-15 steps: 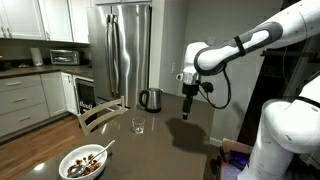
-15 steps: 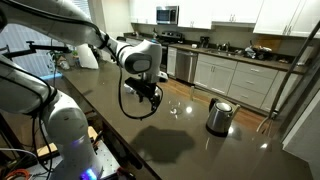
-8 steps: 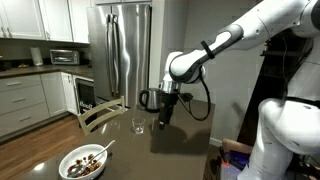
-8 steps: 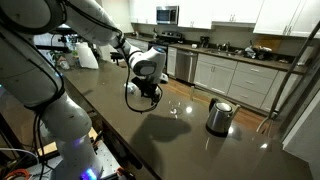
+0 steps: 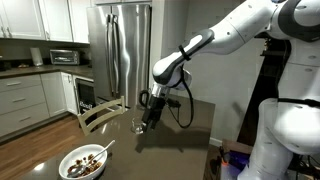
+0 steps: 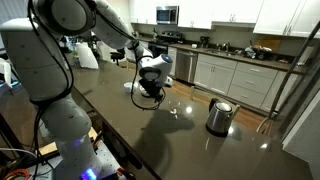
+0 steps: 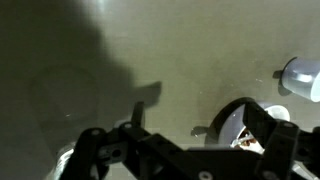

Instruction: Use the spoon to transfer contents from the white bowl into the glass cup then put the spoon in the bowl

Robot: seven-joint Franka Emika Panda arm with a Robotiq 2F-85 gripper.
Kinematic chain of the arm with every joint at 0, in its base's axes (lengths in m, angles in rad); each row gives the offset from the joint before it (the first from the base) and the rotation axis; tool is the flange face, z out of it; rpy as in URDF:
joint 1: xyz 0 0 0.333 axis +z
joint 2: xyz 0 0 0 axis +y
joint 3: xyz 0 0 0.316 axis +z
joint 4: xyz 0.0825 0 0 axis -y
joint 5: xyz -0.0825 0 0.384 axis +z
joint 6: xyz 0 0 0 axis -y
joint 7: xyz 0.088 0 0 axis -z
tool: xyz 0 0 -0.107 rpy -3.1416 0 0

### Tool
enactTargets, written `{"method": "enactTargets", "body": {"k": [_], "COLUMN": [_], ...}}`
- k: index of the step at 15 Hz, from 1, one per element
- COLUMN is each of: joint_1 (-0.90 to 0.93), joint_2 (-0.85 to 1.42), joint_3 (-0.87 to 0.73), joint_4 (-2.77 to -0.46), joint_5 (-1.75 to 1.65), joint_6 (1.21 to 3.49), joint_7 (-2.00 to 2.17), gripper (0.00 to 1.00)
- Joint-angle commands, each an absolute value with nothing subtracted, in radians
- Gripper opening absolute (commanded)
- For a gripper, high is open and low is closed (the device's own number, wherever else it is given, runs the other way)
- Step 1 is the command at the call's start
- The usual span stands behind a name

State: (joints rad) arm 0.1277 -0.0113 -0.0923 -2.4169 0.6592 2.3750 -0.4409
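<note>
My pincer (image 5: 147, 120) is apart and empty above the desk (image 5: 182, 155); the spoon (image 5: 104, 148) rests in the white bowl (image 5: 65, 170) with the contents (image 5: 82, 164), so I judge every step is left

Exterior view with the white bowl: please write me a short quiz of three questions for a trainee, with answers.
1. True or false: the spoon lies in the white bowl.
2. The gripper is: A shut on the spoon; B open and empty; C shut on the bowl.
3. Which stands nearer the gripper: white bowl or glass cup?
Key: 1 true; 2 B; 3 glass cup.
</note>
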Motion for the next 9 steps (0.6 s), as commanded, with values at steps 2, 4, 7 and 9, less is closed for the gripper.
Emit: {"method": "enactTargets", "body": {"k": [2, 4, 7, 9], "joint_1": [0.073, 0.062, 0.058, 0.063], "joint_2": [0.082, 0.116, 0.171, 0.212], "joint_3": [-0.036, -0.016, 0.011, 0.027], "joint_4": [-2.365, -2.34, -2.295, -2.256], "joint_5": [0.982, 1.082, 1.159, 1.173], "joint_6": [2.444, 2.457, 2.475, 2.502], "joint_7": [-0.64, -0.709, -0.779, -0.808], "gripper": [1.0, 1.0, 1.0, 1.0]}}
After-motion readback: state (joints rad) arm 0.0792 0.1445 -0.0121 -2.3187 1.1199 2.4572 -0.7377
